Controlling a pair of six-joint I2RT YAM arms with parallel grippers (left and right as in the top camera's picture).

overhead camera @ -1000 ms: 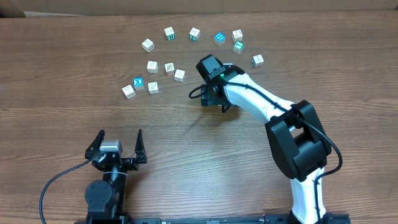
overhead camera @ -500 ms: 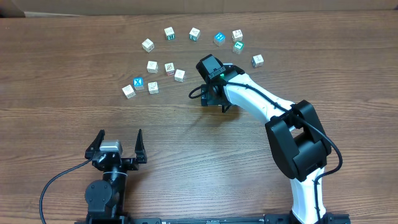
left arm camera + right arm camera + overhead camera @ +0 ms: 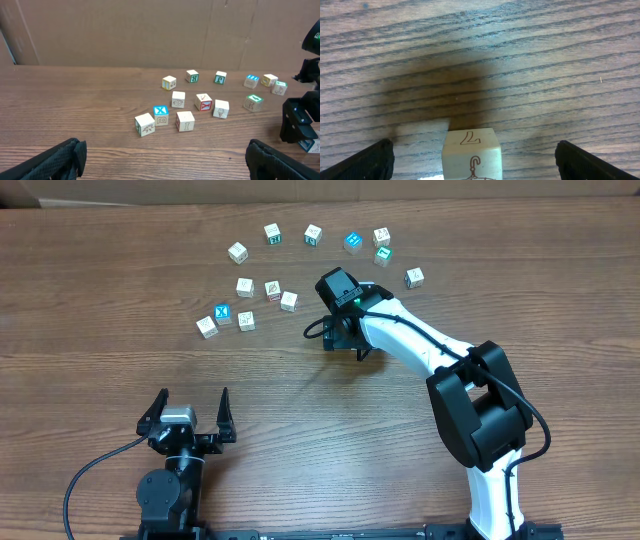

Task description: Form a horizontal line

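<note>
No straight row of touching cubes shows; the letter cubes lie scattered. My right gripper is open and low over the table, right of a loose group of cubes. In the right wrist view a whitish cube with a brown mark sits between its wide-open fingers, touching neither. The arm hides this cube from overhead. A teal-green faced cube lies at the back right. My left gripper is open and empty near the front edge, far from the cubes; its fingers frame bare wood.
Several cubes form an arc at the back, with one apart at the right. A blue X cube sits with two whitish ones at the left. A cardboard wall stands behind the table.
</note>
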